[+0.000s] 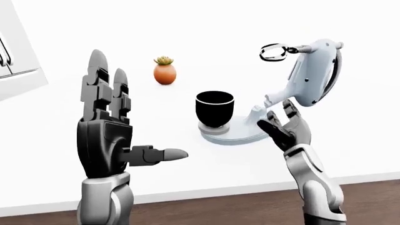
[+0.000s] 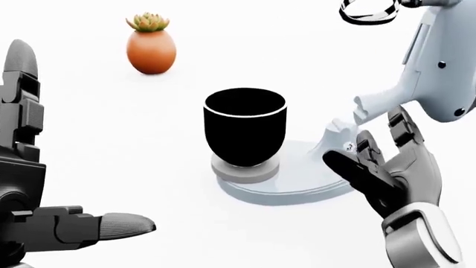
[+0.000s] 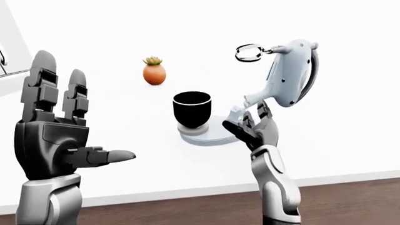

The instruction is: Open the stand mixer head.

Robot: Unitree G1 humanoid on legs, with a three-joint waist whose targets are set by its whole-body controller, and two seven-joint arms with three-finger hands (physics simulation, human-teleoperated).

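The white stand mixer [image 1: 313, 75] stands on the white counter with its head tilted steeply up, the whisk [image 1: 272, 51] at the top left of the head. Its black bowl [image 1: 214, 108] sits on the round base [image 1: 234, 136]. My right hand [image 1: 286, 124] is open, fingers spread, just below the raised head and beside the mixer's neck, holding nothing. My left hand [image 1: 106, 117] is open, raised upright at the left of the view, fingers up and thumb out to the right, far from the mixer.
A small orange pot with a succulent [image 1: 164, 71] stands on the counter [image 1: 187, 164] up and left of the bowl. A cabinet door edge [image 1: 15, 51] shows at the far left. Brown floor [image 1: 219, 208] lies below the counter edge.
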